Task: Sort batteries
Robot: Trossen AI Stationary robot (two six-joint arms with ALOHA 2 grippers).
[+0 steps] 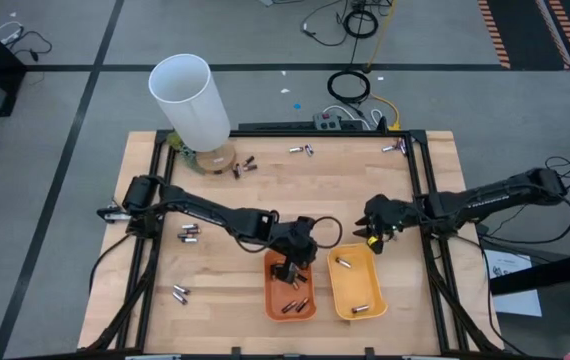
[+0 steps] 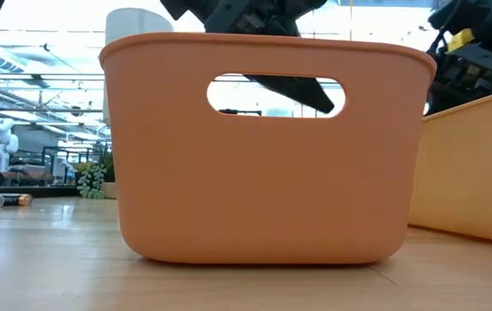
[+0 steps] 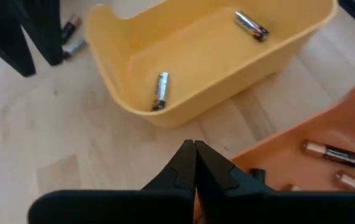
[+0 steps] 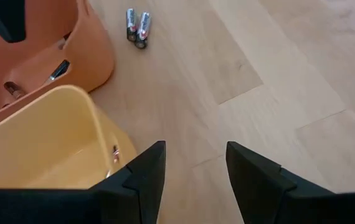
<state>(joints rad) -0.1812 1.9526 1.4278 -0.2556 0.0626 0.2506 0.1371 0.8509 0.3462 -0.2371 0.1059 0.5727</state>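
The batteries are small cells. Several dark, coppery-ended ones (image 3: 333,154) lie in the orange tray (image 1: 308,309). Two silvery ones (image 3: 160,91) lie in the yellow tray (image 1: 365,268). Others lie loose on the table, among them a pair (image 4: 136,26) beyond the orange tray. My left gripper (image 3: 194,152) hangs shut and empty over the orange tray's edge nearest the yellow tray, also seen in the high view (image 1: 287,268). My right gripper (image 4: 193,168) is open with nothing between its fingers, above bare wood by the yellow tray's far right corner (image 1: 372,240).
A tall white tube (image 1: 190,100) stands at the table's far left, with loose batteries (image 1: 243,168) beside it. More batteries lie along the far edge (image 1: 302,150) and on the left side (image 1: 188,233). The black frame rails (image 1: 420,180) border the wooden table.
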